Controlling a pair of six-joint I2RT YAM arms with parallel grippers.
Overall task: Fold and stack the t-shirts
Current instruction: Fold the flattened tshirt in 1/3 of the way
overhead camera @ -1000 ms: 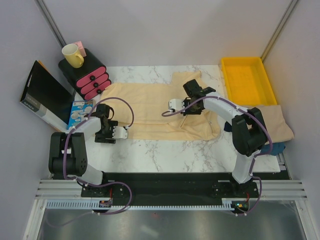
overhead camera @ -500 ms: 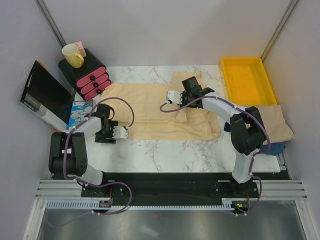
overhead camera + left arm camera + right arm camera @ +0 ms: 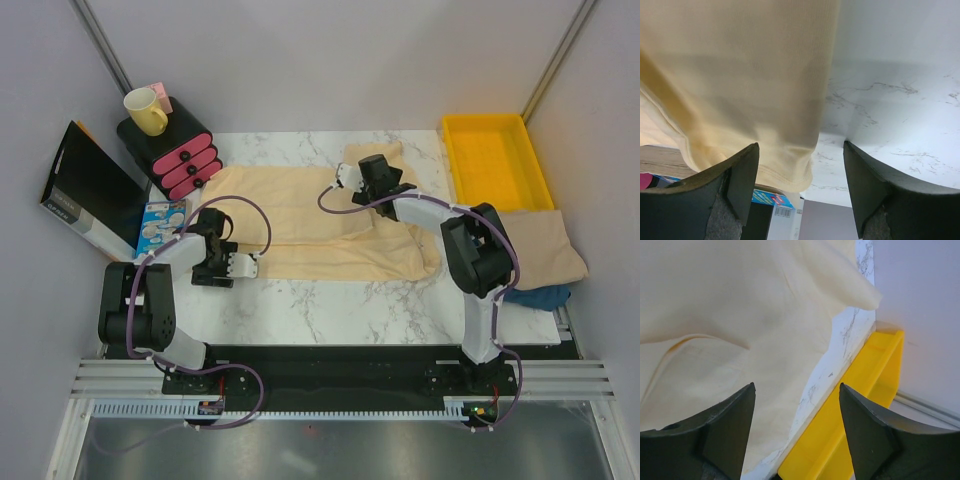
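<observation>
One cream t-shirt (image 3: pixel 300 225) lies spread across the middle of the marble table, partly folded over itself. My right gripper (image 3: pixel 346 177) hovers over its far edge, open and holding nothing. In the right wrist view the right gripper (image 3: pixel 796 386) has its jaws wide apart over the shirt's cloth (image 3: pixel 730 330) and the table edge. My left gripper (image 3: pixel 243 265) sits at the shirt's near left corner, open. In the left wrist view the shirt's hem (image 3: pixel 785 175) hangs between the left gripper's (image 3: pixel 801 145) spread fingers, ungripped. A second beige t-shirt (image 3: pixel 548 245) lies folded at the right.
A yellow tray (image 3: pixel 497 120) stands at the back right, seen close in the right wrist view (image 3: pixel 860 410). A blue cloth (image 3: pixel 545 296) peeks from under the folded shirt. At the back left are a pink-and-black drawer unit (image 3: pixel 180 150) with a yellow mug (image 3: pixel 146 110), a black box (image 3: pixel 85 190) and a printed carton (image 3: pixel 160 222).
My right gripper travelled from the shirt's middle toward the far edge, dragging cloth with it, then opened and let the cloth drop. The left arm stayed put.
</observation>
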